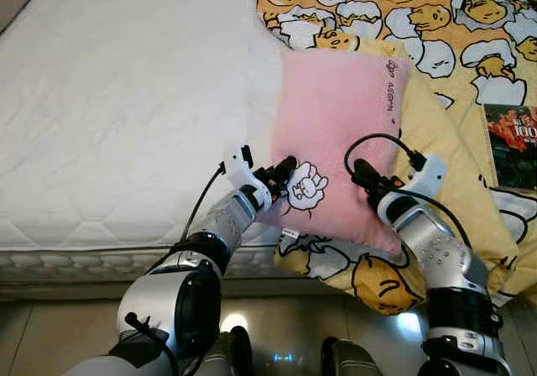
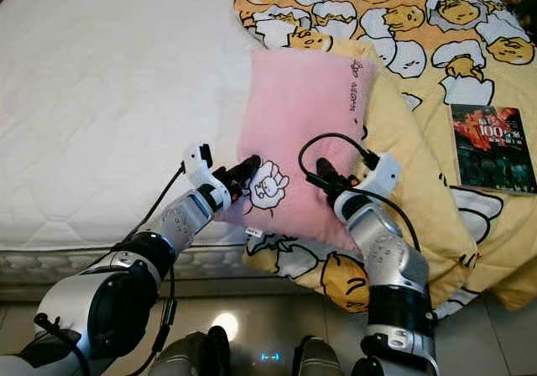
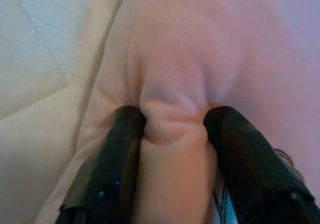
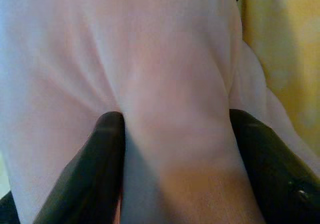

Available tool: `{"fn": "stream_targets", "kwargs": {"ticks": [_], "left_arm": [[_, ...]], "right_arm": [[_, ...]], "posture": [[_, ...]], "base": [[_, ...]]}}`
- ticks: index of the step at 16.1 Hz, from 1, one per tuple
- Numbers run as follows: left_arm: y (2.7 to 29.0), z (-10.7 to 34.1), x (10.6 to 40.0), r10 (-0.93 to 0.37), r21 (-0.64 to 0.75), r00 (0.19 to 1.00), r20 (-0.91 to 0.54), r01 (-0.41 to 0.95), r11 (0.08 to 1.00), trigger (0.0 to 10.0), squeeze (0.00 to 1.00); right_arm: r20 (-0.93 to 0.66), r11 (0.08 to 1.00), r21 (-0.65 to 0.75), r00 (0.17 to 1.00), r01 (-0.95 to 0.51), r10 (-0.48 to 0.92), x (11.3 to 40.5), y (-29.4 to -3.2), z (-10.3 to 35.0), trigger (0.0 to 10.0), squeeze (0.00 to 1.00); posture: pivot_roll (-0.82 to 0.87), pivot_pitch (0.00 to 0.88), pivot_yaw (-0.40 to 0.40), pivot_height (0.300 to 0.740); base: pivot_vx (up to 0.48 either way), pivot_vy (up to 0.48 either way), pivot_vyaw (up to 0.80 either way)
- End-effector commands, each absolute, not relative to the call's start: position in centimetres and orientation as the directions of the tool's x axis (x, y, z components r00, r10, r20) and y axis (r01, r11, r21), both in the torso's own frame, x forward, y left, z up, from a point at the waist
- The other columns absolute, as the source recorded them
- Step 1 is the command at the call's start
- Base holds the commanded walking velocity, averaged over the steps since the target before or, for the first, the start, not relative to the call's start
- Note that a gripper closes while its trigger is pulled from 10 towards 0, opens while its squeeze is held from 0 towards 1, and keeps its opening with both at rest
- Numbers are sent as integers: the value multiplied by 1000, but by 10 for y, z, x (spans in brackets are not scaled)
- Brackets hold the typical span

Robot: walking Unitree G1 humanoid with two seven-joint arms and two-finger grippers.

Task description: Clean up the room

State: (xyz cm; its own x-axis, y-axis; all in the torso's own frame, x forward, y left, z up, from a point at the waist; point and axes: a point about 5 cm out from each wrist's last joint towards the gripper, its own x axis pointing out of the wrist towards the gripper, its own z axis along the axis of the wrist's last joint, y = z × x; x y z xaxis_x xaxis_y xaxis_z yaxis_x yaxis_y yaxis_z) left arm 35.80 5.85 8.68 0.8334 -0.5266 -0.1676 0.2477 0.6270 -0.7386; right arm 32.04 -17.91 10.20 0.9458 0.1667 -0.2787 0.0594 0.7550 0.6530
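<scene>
Nearest, both hands grip the pink pillow's left and right sides — the left hand point(image 1: 283, 174) clamped on a fold beside its rabbit patch, the right hand point(image 1: 362, 177) clamped further right. The pink pillow point(image 1: 336, 133) lies across white mattress point(image 1: 126, 99) and yellow duvet point(image 1: 403, 15) — a book point(image 1: 512, 145) beyond.

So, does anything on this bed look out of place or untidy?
Yes. The yellow blanket lies crumpled, its edge hanging off the mattress. A book lies on it. Both grippers, left and right, pinch the pink pillow.
</scene>
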Motion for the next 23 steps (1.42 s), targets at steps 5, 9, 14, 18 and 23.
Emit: {"fn": "stream_targets", "kwargs": {"ticks": [5,9,14,18,23], "left_arm": [[57,83,353,-581,-731,799,-156,302,611,0,0],[56,83,351,-629,-692,768,-121,389,608,0,0],[62,97,358,-636,-614,770,-56,476,630,0,0],[93,124,371,-575,-428,816,64,542,723,0,0],[119,178,386,-504,-366,826,252,563,740,0,0]], "right_arm": [[-361,774,628,910,77,203,304,-177,85,0,0],[-308,855,518,936,13,172,308,-179,99,0,0],[-261,880,474,949,-31,174,310,-180,107,0,0],[-112,948,309,987,-76,116,329,-191,137,0,0],[77,939,306,987,-157,140,357,-184,187,0,0]], "posture": [[-153,240,116,740],[-149,253,142,740],[-147,203,126,740],[-121,83,79,740],[-108,0,88,740]], "base": [[0,0,0],[0,0,0],[0,0,0],[0,0,0],[0,0,0]]}}
